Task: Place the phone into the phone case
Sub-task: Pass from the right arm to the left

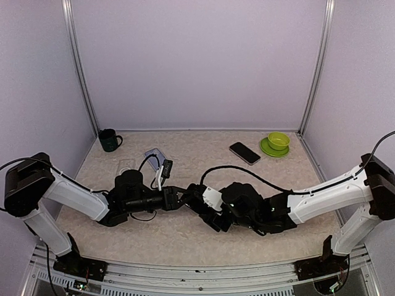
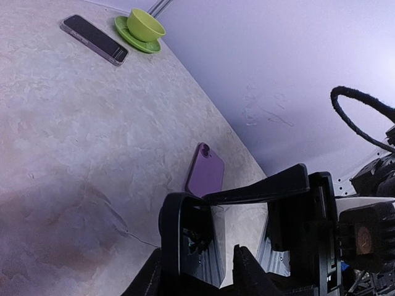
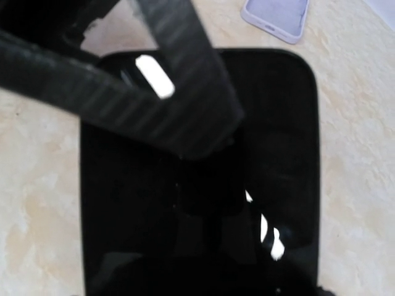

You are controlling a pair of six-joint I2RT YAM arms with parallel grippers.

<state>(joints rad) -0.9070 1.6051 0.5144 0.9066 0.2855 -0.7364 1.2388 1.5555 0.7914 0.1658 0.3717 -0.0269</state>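
Marbled tabletop (image 1: 185,237), phone (image 3: 203,234) inside right tool

Table (image 1: 185,237): beige, marbled w/ paler veins. Saucer (image 1: 271,150) & cup (image 1: 278,140) on it: lime green, plain. 2nd phone (image 1: 245,153), just left of saucer: black screen, purplish rim. Phone (image 3: 203,185), well left of saucer & nearer: glossy black w/ white glints. Phone case (image 3: 276,17), far left of saucer: pale lilac, plain. Mug (image 1: 109,140), farthest left of saucer: dark green. Arms (image 1: 74,194): white shells, black joints & cables. Walls (image 1: 197,61): pale lavender-white.
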